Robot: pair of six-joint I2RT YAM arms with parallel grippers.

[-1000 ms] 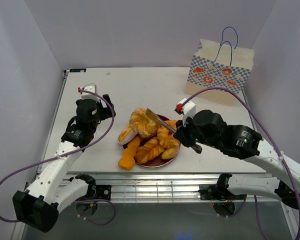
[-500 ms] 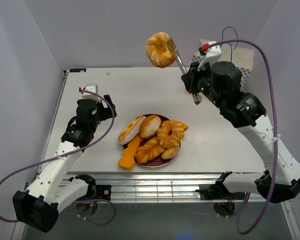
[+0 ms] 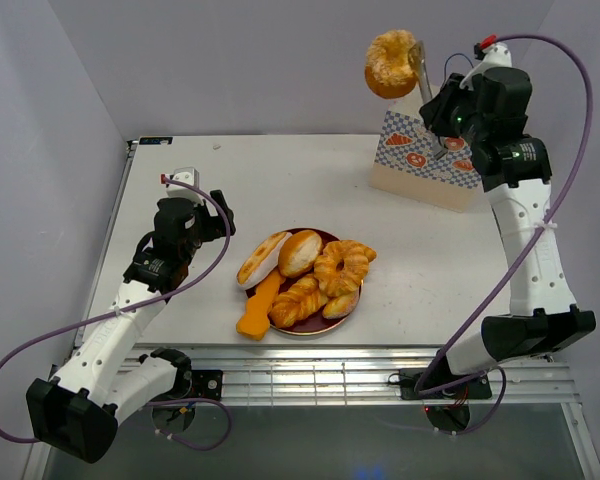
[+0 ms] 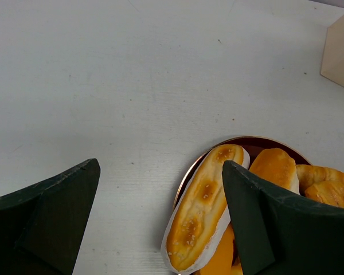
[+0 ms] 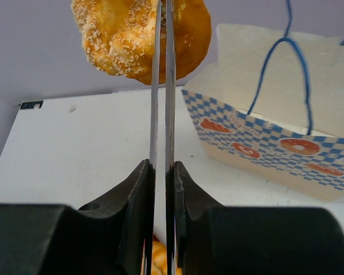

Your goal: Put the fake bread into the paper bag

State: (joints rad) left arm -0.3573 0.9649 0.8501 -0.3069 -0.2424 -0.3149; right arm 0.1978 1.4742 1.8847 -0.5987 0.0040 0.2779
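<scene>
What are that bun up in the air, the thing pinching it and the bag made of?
The crumb-coated bun: probably moulded plastic or foam, glossy orange-brown with a gritty sprinkled crust. The tongs: metal, going by their thin, mirror-bright blades. The bag: matte cream paper, with crisp folds and a printed blue check band.

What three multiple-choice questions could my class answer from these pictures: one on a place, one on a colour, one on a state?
1. Where is the crumbed pastry?
A. on a shelf
B. aloft in the tongs
C. on the floor

2. The paper bag has checks of white and:
A. red
B. blue
C. green

3. The left gripper is:
A. open and empty
B. shut on a spoon
C. shut on a cup

Answers:
1 B, the tongs pinch it high in the air.
2 B, its band is blue-checked.
3 A, its jaws stand wide apart, gripping nothing.
</scene>
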